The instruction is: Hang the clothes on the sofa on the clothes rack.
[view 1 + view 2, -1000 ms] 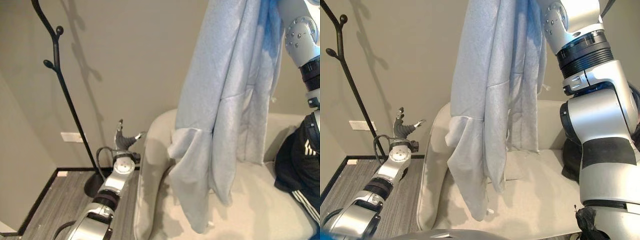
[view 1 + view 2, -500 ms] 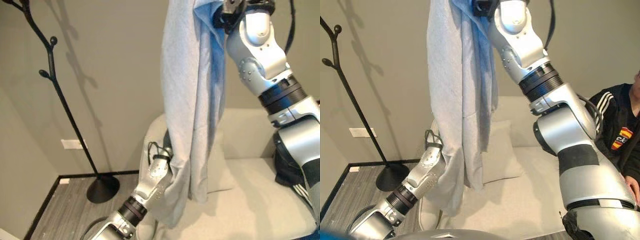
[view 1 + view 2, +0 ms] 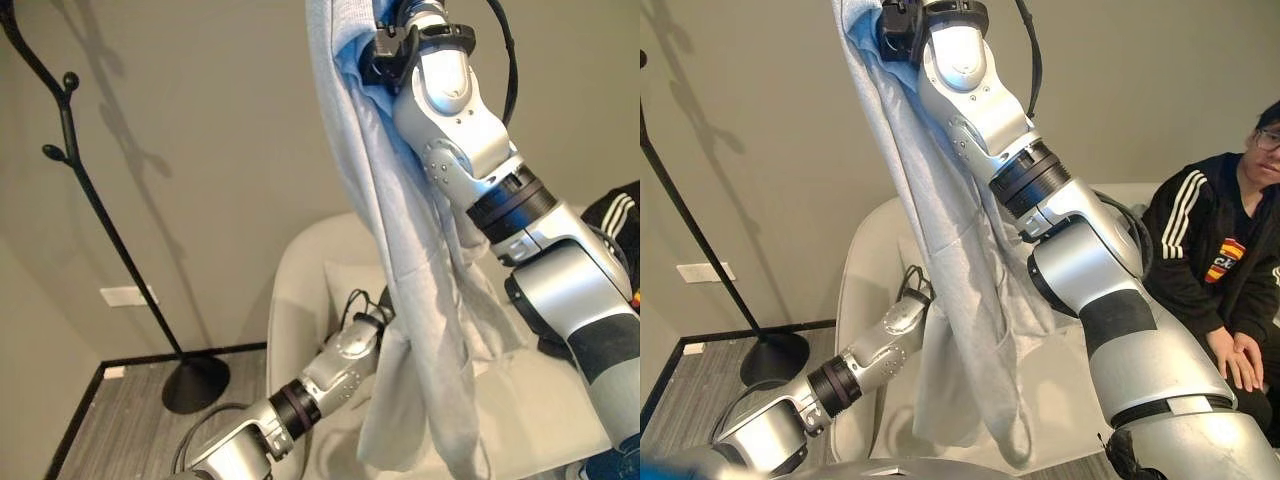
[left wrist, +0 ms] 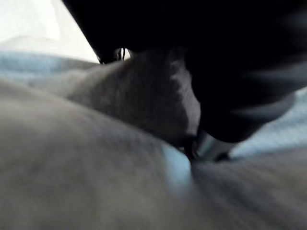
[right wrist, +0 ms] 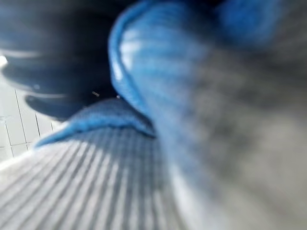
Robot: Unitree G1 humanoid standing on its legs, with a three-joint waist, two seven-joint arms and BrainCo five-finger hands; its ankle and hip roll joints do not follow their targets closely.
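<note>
A light grey-blue garment (image 3: pixel 420 300) hangs in long folds from the top of the eye views down in front of the sofa. My right hand (image 5: pixel 55 67) is raised high and shut on its blue-lined collar (image 5: pixel 134 62), with the arm bent beside the cloth. From the lower left my left arm reaches in, and my left hand (image 4: pixel 225 115) lies against the grey cloth, its fingers hidden behind the folds. The black clothes rack (image 3: pixel 100 215), with knobbed branches, stands at the left on a round base (image 3: pixel 195 385), apart from the garment.
The beige sofa (image 3: pixel 300 290) stands against the wall with a cushion (image 3: pixel 345 285) behind the garment. A person in a black jacket with white stripes (image 3: pixel 1210 250) sits at its right end. Grey wood floor (image 3: pixel 120 420) lies around the rack's base.
My left hand, free beside the sofa arm a second ago, has gone in behind the hanging garment. The right arm and garment have swung left, and the whole view has shifted.
</note>
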